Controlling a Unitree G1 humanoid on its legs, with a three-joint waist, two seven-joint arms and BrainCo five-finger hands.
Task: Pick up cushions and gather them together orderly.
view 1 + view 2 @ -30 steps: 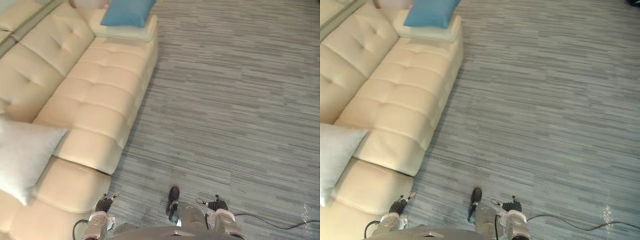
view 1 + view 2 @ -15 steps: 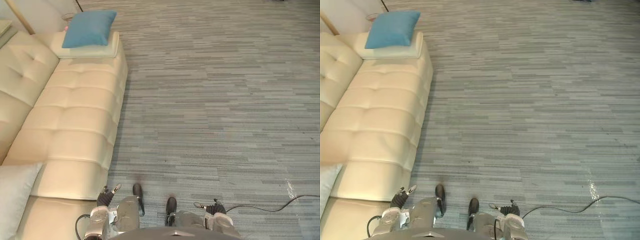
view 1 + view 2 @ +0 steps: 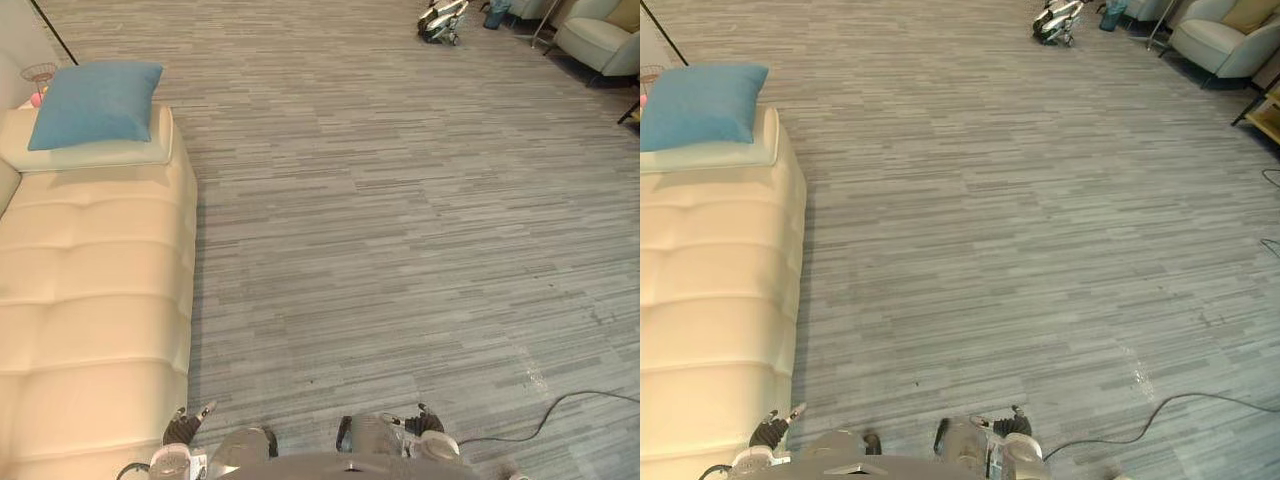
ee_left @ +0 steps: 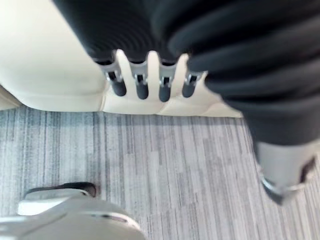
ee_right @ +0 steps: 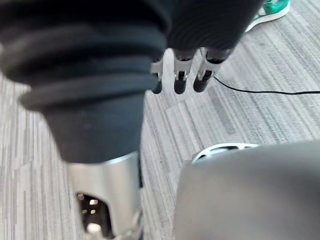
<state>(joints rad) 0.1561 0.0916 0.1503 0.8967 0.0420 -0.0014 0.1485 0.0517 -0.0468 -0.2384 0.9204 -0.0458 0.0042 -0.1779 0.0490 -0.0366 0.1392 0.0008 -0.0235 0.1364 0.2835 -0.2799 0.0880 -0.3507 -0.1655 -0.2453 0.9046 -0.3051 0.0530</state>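
Grey striped carpet (image 3: 400,220) stretches ahead of me, with a cream sofa (image 3: 90,290) running along my left side. The blue cushion (image 3: 95,102) lies at the sofa's far end, on top of a flat cream pad (image 3: 100,152), well apart from both hands. A pale armchair (image 3: 600,40) stands in the far right corner of the room. My left hand (image 4: 141,85) hangs low just beside the sofa's near end, fingers straight and relaxed, holding nothing; past them I see the sofa's cream base meeting the carpet. My right hand (image 5: 180,75) hangs over bare carpet on the other side, fingers likewise loose and empty. A person's green shoe (image 5: 274,7) shows on the floor beyond it.
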